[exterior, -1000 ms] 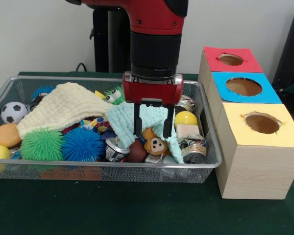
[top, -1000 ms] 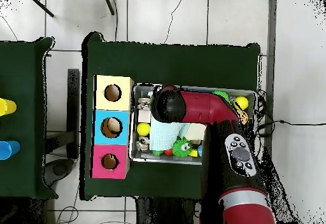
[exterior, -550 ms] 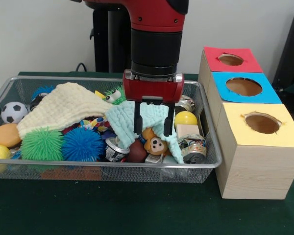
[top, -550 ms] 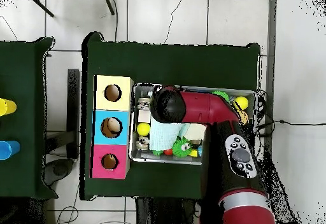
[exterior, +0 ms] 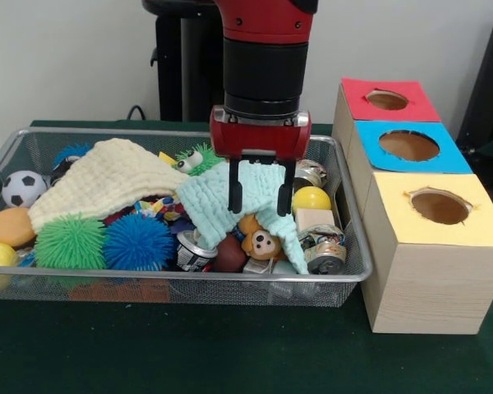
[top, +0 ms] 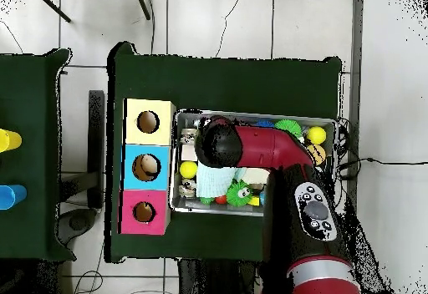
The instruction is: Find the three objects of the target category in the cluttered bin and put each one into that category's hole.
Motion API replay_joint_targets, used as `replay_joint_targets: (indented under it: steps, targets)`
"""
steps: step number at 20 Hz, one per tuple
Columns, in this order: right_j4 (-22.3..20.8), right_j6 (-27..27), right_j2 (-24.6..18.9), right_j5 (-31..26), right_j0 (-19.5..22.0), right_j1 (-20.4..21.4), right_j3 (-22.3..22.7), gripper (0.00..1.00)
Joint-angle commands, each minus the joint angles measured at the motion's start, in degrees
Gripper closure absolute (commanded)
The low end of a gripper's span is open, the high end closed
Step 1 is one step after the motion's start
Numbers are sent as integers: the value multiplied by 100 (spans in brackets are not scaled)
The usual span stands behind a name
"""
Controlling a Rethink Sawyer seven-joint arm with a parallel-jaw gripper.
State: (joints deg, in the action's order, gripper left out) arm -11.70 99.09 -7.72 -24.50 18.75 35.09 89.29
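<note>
The wire mesh bin is packed with toys. My gripper hangs open over its right half, one finger on each side of a raised fold of the teal knitted cloth. Just below the fingertips lies a brown monkey toy. A yellow ball and a wooden block sit to its right, with crushed cans near the front rim. In the overhead view the red arm covers the gripper; the bin and the yellow ball show.
Three boxes with holes stand right of the bin: red, blue, yellow. A cream cloth, soccer ball, green spiky ball and blue spiky ball fill the bin's left half.
The gripper has stayed at about the same height by the cloth and the monkey toy, still open. The teal cloth's top fold has not moved.
</note>
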Motion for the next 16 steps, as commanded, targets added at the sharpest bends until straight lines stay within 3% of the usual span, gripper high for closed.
replay_joint_targets:
  steps: [1,7,11,16]
  targets:
    - [-250,273,-369,220,-38,-56,619,0]
    - [-330,357,-225,339,-199,-135,568,0]
    - [-459,524,-43,980,-430,-885,-68,0]
    - [-314,735,342,1376,-805,-1435,-617,0]
